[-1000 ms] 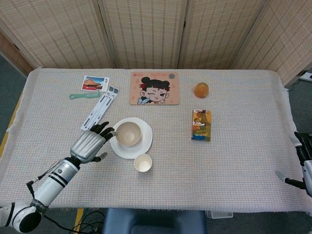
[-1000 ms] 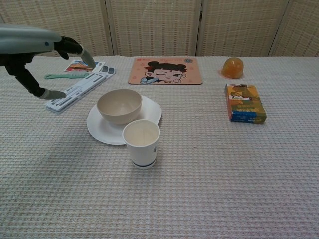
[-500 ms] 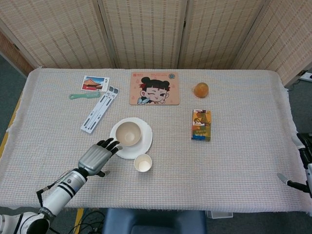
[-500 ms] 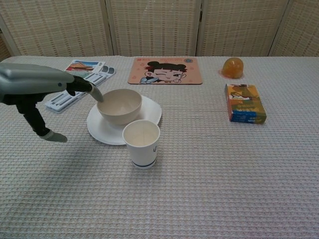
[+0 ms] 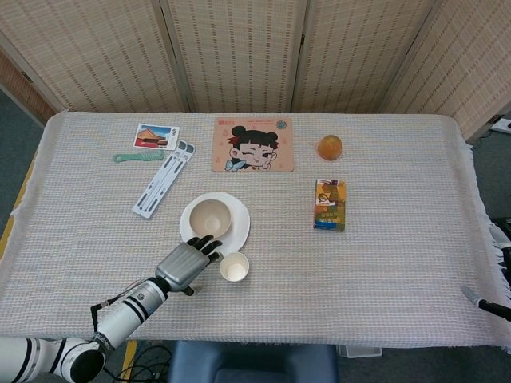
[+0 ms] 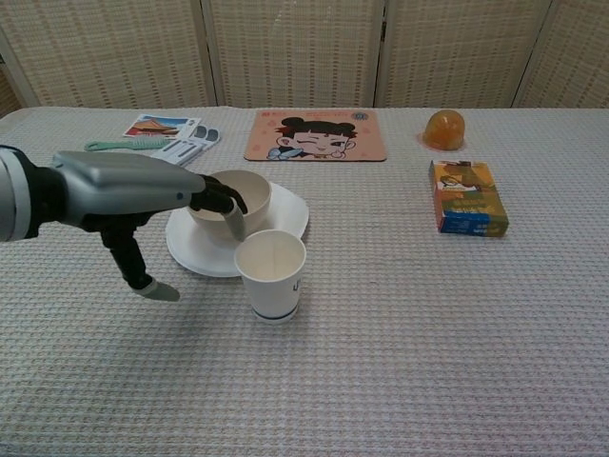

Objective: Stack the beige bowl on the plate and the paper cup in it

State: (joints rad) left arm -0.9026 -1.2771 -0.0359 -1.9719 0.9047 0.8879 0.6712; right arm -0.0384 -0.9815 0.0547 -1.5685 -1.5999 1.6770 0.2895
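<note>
Beige bowl (image 6: 231,198): seated on the white plate (image 6: 285,215), left of desk (image 6: 400,362) centre. Paper cup (image 6: 271,273): upright on the cloth just in front of the plate, apart from the bowl. Left robot hand (image 6: 143,195): fingers spread, holding nothing, hovering just left of the cup with dark fingertips (image 5: 209,243) over the plate's near rim. Right robot hand (image 5: 497,275): only a sliver shows at the desk's right edge; state cannot be told. Also present: cartoon mat (image 5: 252,144), orange ball (image 5: 329,147), printed box (image 5: 330,204).
</note>
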